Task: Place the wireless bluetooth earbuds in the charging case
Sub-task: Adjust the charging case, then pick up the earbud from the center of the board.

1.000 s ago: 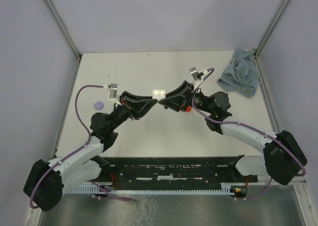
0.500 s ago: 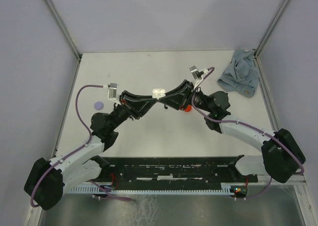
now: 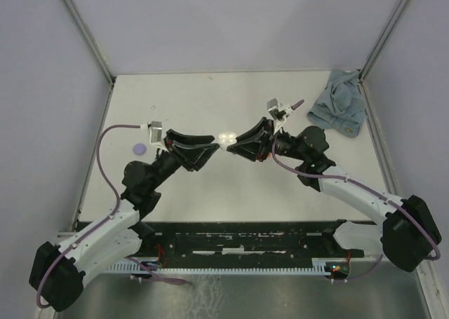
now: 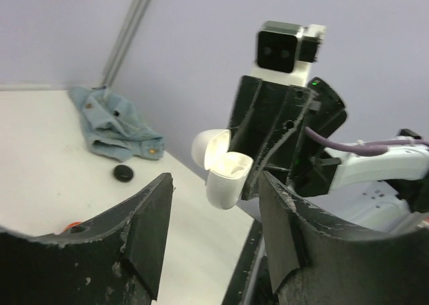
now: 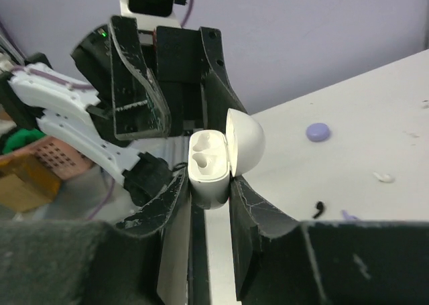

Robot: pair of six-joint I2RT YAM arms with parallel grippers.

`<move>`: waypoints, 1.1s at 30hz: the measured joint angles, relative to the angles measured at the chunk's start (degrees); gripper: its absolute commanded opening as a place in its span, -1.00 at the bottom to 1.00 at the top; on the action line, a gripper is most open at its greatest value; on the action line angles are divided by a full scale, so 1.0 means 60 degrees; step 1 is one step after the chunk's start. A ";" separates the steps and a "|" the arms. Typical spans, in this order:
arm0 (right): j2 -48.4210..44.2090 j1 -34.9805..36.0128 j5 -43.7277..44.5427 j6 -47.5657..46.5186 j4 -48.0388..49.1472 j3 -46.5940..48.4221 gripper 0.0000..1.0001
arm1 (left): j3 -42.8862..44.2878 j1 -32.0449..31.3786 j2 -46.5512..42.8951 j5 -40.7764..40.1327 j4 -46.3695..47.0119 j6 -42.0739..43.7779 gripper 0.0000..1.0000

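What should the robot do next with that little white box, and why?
Probably the left gripper should pull back and fetch the tiny white earbud: the right gripper holds the white clamshell charging case, lid open, slots empty, and the left jaws stand open.

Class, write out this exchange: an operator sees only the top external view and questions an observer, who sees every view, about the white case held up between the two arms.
Operator: Is anything inside the case yet?
Observer: No. The right wrist view shows the charging case with its lid hinged open and both wells empty.
Operator: Which arm actually has it?
Observer: The right gripper. In its own wrist view, it is clamped on the base of the case.
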 measured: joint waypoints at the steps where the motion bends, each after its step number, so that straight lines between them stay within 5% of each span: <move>1: -0.0160 -0.0040 -0.0047 -0.0412 -0.0339 0.0004 -0.91 | 0.0000 0.0000 -0.0222 -0.0109 -0.0324 0.0168 0.30; 11: -0.1242 -0.0237 -0.0204 -0.4750 -0.3326 -0.0095 -0.95 | 0.1359 0.0000 -0.1144 -0.2193 -0.5333 0.2375 0.51; 20: -0.1370 -0.0240 0.0313 -0.7410 -0.4685 -0.0747 -0.96 | 0.3661 0.0364 0.1122 -0.4717 -0.8805 0.3781 0.61; 29: -0.1370 -0.0244 0.1024 -0.8408 -0.4641 -0.1716 -0.96 | 0.5333 0.3971 0.4357 -0.4415 -1.0546 0.4084 0.57; 33: -0.1370 -0.0259 0.1264 -0.8437 -0.4328 -0.2004 -0.96 | 0.6138 0.4765 0.5697 -0.4262 -1.0812 0.4135 0.48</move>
